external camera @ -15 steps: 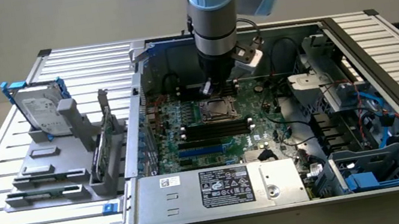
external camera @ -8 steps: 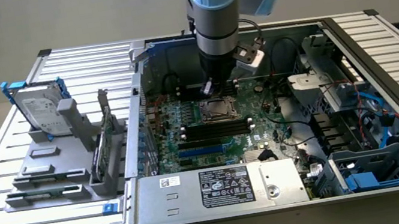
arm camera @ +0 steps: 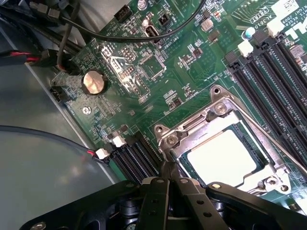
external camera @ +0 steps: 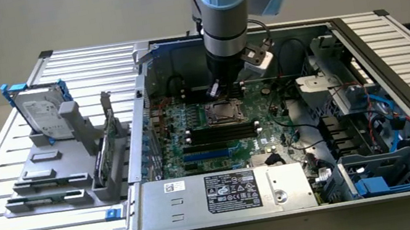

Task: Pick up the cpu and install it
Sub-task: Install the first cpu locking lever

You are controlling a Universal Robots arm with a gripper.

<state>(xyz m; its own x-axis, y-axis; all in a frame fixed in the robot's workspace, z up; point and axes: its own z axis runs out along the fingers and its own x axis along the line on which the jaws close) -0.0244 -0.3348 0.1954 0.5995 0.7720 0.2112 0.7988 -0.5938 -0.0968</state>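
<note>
- cpu [arm camera: 225, 158]: seated flat in the socket [arm camera: 218, 112] on the motherboard [arm camera: 192, 67]
- gripper [arm camera: 169, 184]: jaws closed, empty; tips just beside the socket's edge
- hard drive [external camera: 44, 110]: upright on the bench [external camera: 0, 187]

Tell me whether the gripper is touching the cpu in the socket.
Cannot tell. In the wrist view the gripper, jaws shut, ends at the socket frame beside the cpu, but its tips hide any gap or contact there.
</note>
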